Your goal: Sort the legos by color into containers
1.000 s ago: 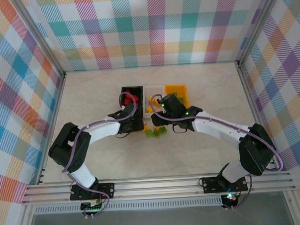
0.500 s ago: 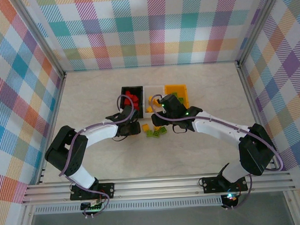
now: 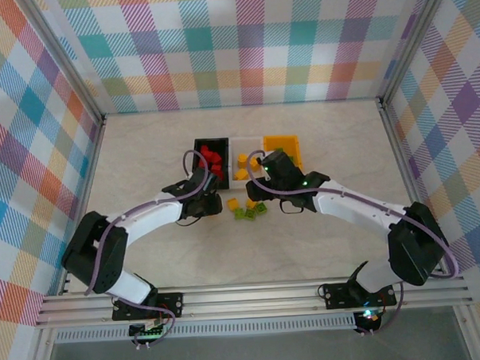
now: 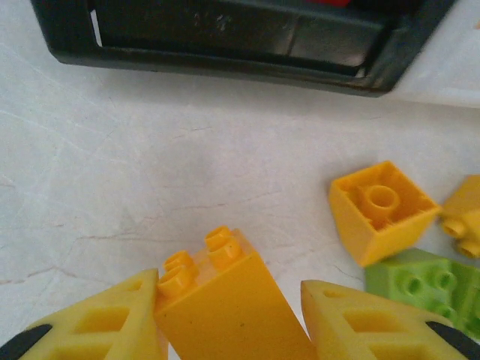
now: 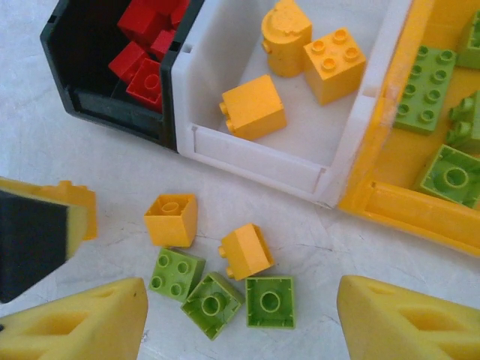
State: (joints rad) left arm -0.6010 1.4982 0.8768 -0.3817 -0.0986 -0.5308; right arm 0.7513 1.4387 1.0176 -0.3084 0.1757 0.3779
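My left gripper sits low in front of the black container, its jaws close around a yellow-orange lego lying on its side. The left pad touches it and a narrow gap shows at the right fingertip. My right gripper hangs open above a loose cluster of legos: three lime green ones and two yellow-orange ones. Red legos lie in the black container, yellow-orange ones in the white container, and green ones in the orange-yellow container.
The three containers stand in a row mid-table, with both grippers and the loose legos just in front of them. Bare table runs out to the metal frame rails and the checkered walls on three sides.
The left jaws have narrowed around the yellow-orange lego while the left arm drew back slightly and its elbow swung left. The right gripper has shifted slightly and stays open.
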